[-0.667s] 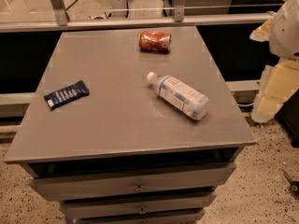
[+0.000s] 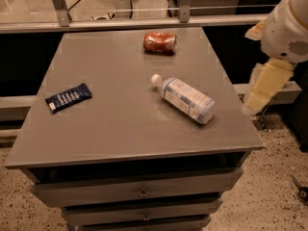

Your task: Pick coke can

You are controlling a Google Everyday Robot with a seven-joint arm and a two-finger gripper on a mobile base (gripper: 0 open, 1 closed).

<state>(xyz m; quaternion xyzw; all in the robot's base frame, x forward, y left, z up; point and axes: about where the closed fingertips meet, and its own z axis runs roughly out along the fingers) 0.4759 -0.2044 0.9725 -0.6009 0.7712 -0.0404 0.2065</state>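
The coke can (image 2: 160, 42) lies on its side near the far edge of the grey table (image 2: 110, 124), right of centre. It is red-orange with whitish markings. My arm (image 2: 287, 30) hangs beside the table's right edge, with a white joint above and a cream gripper finger reaching down, still well above the table top. The gripper itself is in view, and nothing of the arm touches the can.
A clear plastic bottle (image 2: 185, 99) with a white cap lies on its side at centre right, between the can and the front edge. A flat dark blue snack packet (image 2: 69, 97) lies at the left. Drawers (image 2: 139, 191) sit below the top. A rail (image 2: 144, 22) runs behind.
The cream gripper finger has shifted slightly left, closer to the table's right edge. The can, bottle and packet have not moved.
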